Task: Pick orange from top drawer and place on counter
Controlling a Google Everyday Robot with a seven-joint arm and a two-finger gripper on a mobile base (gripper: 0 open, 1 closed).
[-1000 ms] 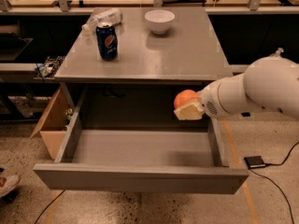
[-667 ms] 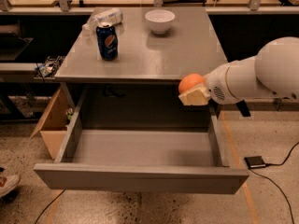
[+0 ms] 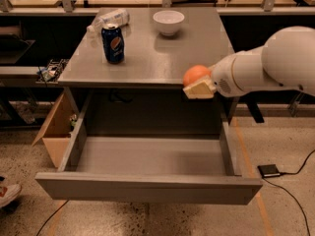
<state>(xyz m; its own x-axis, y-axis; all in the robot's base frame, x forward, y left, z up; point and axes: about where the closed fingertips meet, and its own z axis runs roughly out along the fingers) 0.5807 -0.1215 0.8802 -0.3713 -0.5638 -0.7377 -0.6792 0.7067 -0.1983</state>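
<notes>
The orange (image 3: 195,74) is a small round fruit held in my gripper (image 3: 198,83), level with the front edge of the counter (image 3: 152,53) at its right front part. My gripper is shut on the orange, with a cream finger pad (image 3: 199,90) under it. My white arm (image 3: 266,65) reaches in from the right. The top drawer (image 3: 147,156) is pulled out wide below, and its flat grey bottom shows nothing in it.
A blue soda can (image 3: 113,43) stands on the counter's front left part, and a toppled clear plastic bottle (image 3: 109,19) and a white bowl (image 3: 168,22) stand on its back half. An open cardboard box (image 3: 55,132) sits on the floor left of the drawer. A small black device (image 3: 269,170) with a cable lies on the floor at right.
My gripper has lifted the orange from above the drawer's right side up to the counter's front edge.
</notes>
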